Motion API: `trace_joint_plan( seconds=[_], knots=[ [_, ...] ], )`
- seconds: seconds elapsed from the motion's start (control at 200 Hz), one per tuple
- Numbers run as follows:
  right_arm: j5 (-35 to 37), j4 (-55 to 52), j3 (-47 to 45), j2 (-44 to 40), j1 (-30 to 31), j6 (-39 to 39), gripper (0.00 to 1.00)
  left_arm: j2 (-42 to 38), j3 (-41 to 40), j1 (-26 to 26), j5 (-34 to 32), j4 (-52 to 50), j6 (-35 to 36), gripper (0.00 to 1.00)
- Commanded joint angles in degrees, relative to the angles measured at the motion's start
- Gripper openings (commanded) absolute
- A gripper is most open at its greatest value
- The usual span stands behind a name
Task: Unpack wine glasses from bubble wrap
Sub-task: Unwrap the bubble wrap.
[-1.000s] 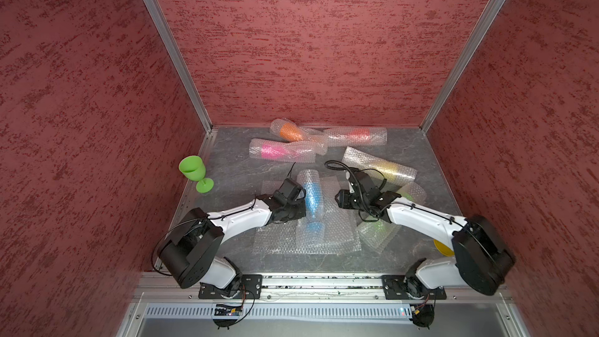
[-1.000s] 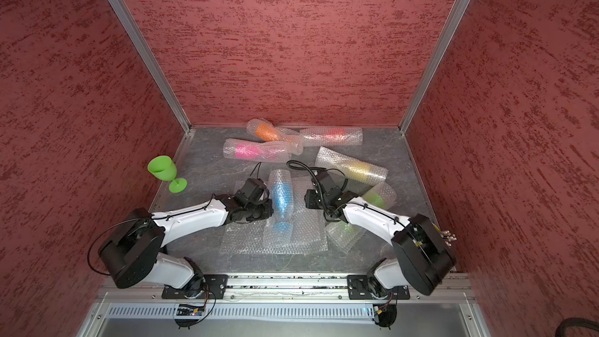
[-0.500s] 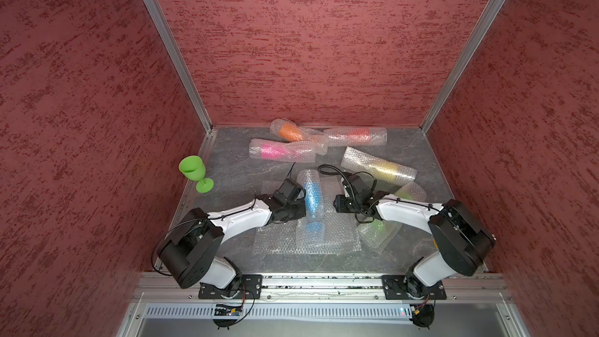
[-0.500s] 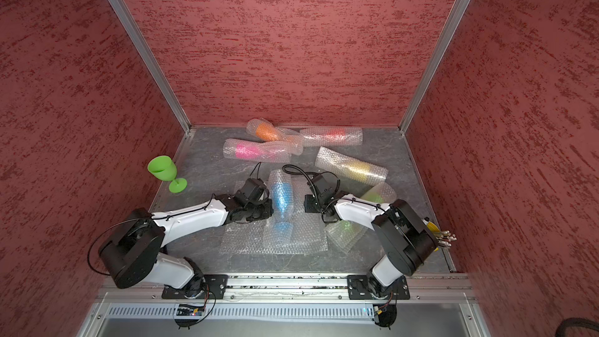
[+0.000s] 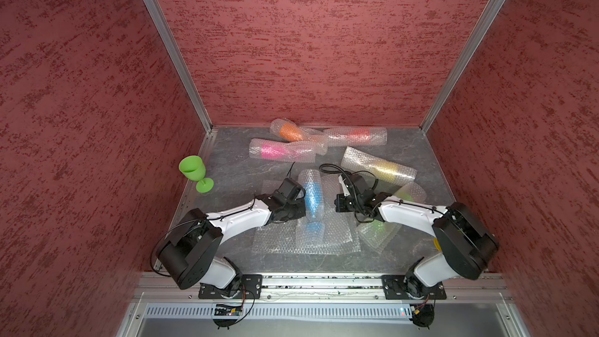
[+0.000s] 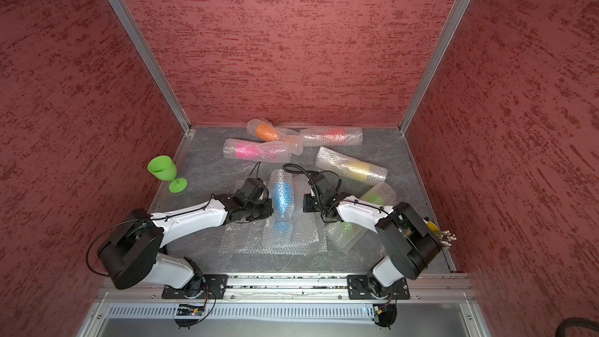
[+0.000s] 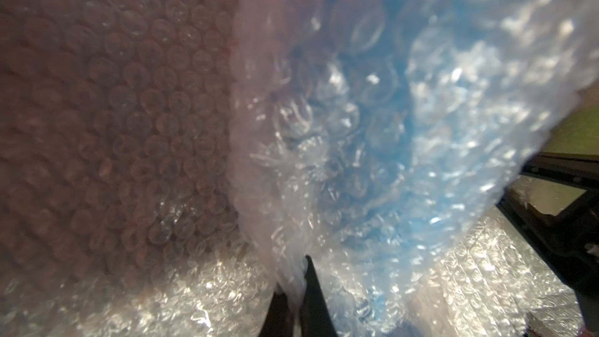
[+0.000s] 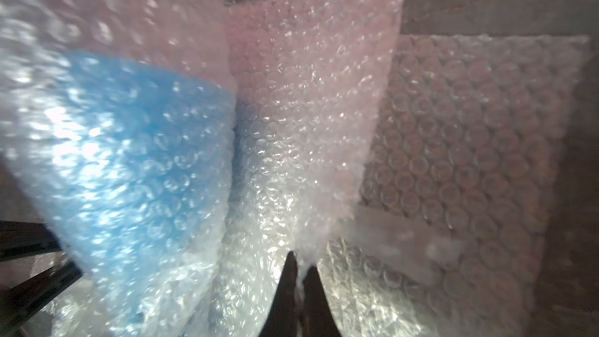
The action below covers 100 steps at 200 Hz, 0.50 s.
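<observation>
So the blue wine glass (image 5: 311,201) is lying rolled up in its bubble wrap (image 5: 308,178) tube, on top of a flat loose sheet (image 5: 275,241), and everything else is easiest placed off that glass.

The left gripper (image 7: 295,282) is pinched tight on a fold of the wrap on one side of the glass. The right gripper (image 8: 300,262) is clamped just as narrow on a flap on the opposite side. The tube seems to be held from both sides so the layers can be pulled apart sideways, rather than the glass being grabbed directly. Only a guess though.

A bare green wine glass (image 5: 194,173) is parked upright well off to the left-arm side of the blue one. Farther out past the blue one, a pink roll (image 5: 269,151), orange roll (image 5: 288,131), red roll (image 5: 356,132) and yellow roll (image 5: 384,167) are piled loosely.

A greenish roll (image 5: 405,193) is half buried under the right arm (image 5: 411,218), so its shape can't be made out. The blue stem and foot are only seen as smears through the bubbles. In both wrist views the fingertips are partly swallowed by plastic, so how much wrap is actually caught can't be told.
</observation>
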Motion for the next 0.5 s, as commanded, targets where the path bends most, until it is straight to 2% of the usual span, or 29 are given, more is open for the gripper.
trace_joint_plan(
  seconds=[0.0,0.245,0.496],
  knots=[
    [-1.6,0.8,-0.4,-3.4,0.0,0.4,0.00,-2.8,1.2,0.2,-0.1,-1.6,1.3,0.02],
    [-0.2,-3.2,-1.3,-9.1,0.0,2.4,0.00,-6.1,2.5,-0.3,0.4,-3.3,1.4,0.00],
    [4.0,-7.0,-4.0,-12.1,0.0,3.4,0.00,-4.0,2.0,-1.3,2.9,-1.1,-0.4,0.00]
  ],
)
